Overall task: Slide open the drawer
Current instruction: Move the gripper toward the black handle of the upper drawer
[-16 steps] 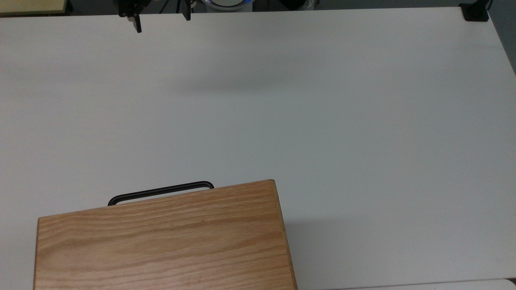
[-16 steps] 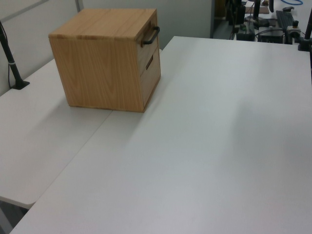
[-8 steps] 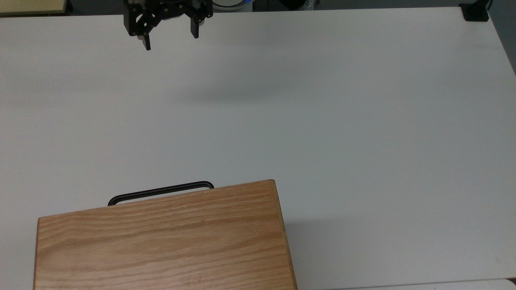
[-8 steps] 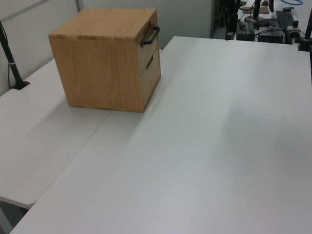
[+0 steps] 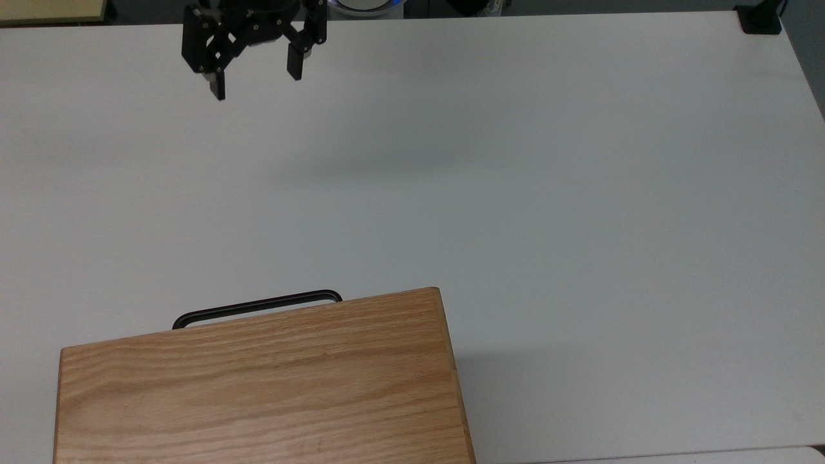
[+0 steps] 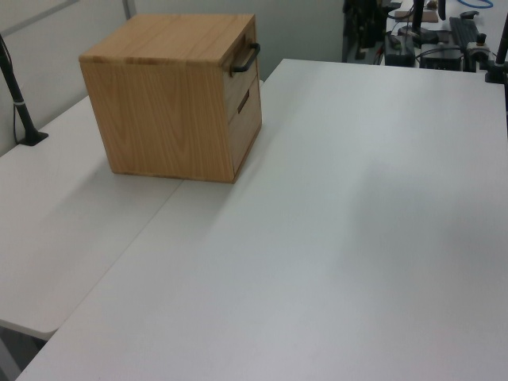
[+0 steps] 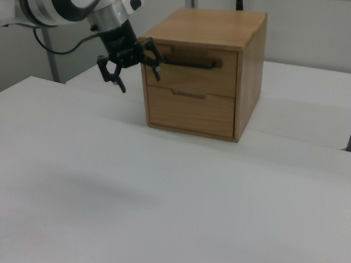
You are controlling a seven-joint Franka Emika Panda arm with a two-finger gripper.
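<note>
Approach step, nothing grabbed yet. End effector (image 5: 254, 80) hung over far desk (image 5: 515, 193) edge in top view, fingers spread wide, empty. Drawer (image 7: 191, 63) sat shut in top of cabinet (image 6: 171, 95), near bottom-left of top view, handle (image 5: 256, 305) well apart from end effector. Next move probably: cross desk, line fingers around bar, close, pull straight out.

Shut drawer (image 6: 245, 82) (black handle (image 6: 247, 58)) in cabinet (image 6: 171, 95) on white table (image 6: 333, 238)

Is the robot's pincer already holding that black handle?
No, in the top view the pincer hangs open, far from the handle.
</note>
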